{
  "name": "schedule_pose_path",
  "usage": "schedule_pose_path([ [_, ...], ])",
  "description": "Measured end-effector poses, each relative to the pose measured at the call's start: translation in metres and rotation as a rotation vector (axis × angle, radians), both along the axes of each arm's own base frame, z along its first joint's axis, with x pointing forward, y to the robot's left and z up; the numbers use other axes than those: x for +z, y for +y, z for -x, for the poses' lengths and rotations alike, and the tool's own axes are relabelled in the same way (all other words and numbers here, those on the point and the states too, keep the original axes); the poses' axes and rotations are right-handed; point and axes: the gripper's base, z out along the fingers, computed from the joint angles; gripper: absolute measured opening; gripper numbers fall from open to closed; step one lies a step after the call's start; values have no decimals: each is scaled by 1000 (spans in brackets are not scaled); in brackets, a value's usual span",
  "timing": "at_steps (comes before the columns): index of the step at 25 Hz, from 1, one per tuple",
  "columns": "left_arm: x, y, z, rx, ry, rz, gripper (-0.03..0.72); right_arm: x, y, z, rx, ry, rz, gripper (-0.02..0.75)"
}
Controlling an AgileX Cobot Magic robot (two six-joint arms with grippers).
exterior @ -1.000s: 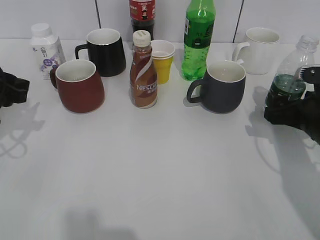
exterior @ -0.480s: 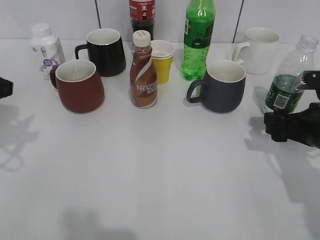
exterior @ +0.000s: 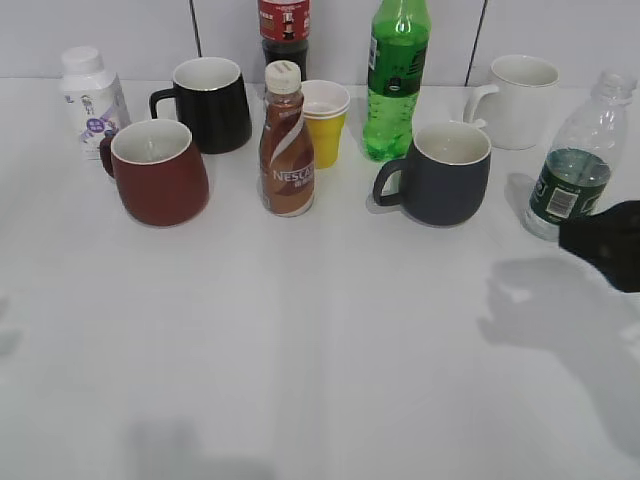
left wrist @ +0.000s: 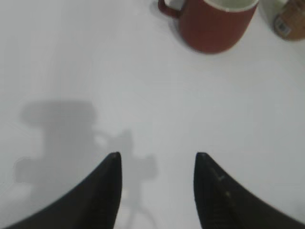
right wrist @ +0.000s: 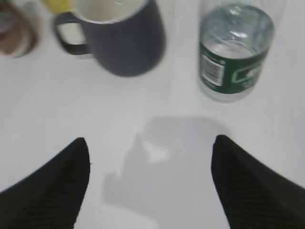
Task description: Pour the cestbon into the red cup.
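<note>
Cestbon (exterior: 577, 170) clear, ribbed, green-labelled, capless, upright, both pincers (left wrist: 157, 167) (right wrist: 150, 157) apart, empty

Looks like a robot lab test bench to me, not anyone's actual kitchen. Everything sits on a plain white table (exterior: 320, 350) pushed against a white panelled wall (exterior: 120, 35) with dark seams, and there's no sink, stove or cupboards in view. The stuff on it reads like a prop lineup: a red mug (exterior: 157, 171), black mug (exterior: 208, 103), dark grey mug (exterior: 442, 172) and white mug (exterior: 520, 100), plus a Nescafe bottle (exterior: 286, 140), green soda bottle (exterior: 395, 80), yellow paper cups (exterior: 325, 122) and a clear water bottle (exterior: 577, 170), all spaced out in rows. Black gripper fingers (left wrist: 107, 191) poking into both wrist views kinda seal it.
</note>
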Motion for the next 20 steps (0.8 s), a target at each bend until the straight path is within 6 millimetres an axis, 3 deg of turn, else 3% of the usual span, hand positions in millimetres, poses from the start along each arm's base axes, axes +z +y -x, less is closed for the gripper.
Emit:
schedule_pose_path([
  [8, 8, 11, 56, 2, 117, -22, 374, 67, 2, 31, 181, 63, 73, 594],
  [15, 20, 18, 93, -57, 110, -70, 374, 75, -11, 72, 229, 236, 161, 594],
  [20, 24, 21, 120, -68, -19, -27, 374, 88, -26, 111, 170, 146, 144, 593],
])
